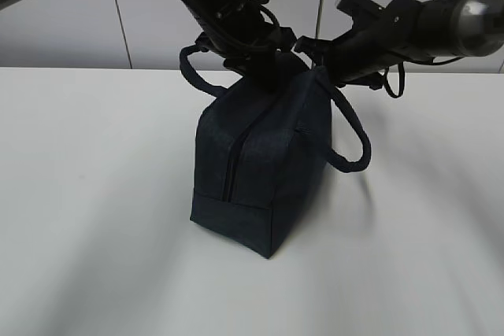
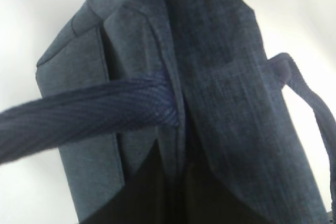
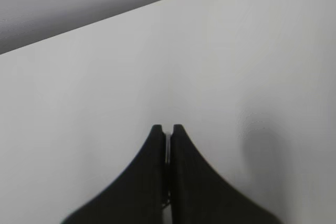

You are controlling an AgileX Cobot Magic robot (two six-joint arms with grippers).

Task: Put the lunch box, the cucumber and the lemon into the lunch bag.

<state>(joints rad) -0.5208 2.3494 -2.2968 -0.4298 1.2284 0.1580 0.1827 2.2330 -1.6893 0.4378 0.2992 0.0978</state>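
The dark navy lunch bag [image 1: 252, 163] stands on the white table [image 1: 94, 194], with one loop handle [image 1: 356, 151] hanging to its right. My left gripper [image 1: 264, 60] is at the bag's top. In the left wrist view its dark fingers [image 2: 152, 182] are shut on the raised seam of the lunch bag [image 2: 220, 93], beside a handle strap [image 2: 94, 111]. My right gripper [image 1: 311, 57] hovers by the bag's top right corner. In its own view this gripper [image 3: 167, 128] is shut, with only table beyond it. The lunch box, cucumber and lemon are out of view.
A zipper line [image 1: 231, 167] runs down the bag's near end face. White table [image 3: 236, 66] lies on all sides of the bag, and a pale panelled wall [image 1: 71, 29] stands behind it.
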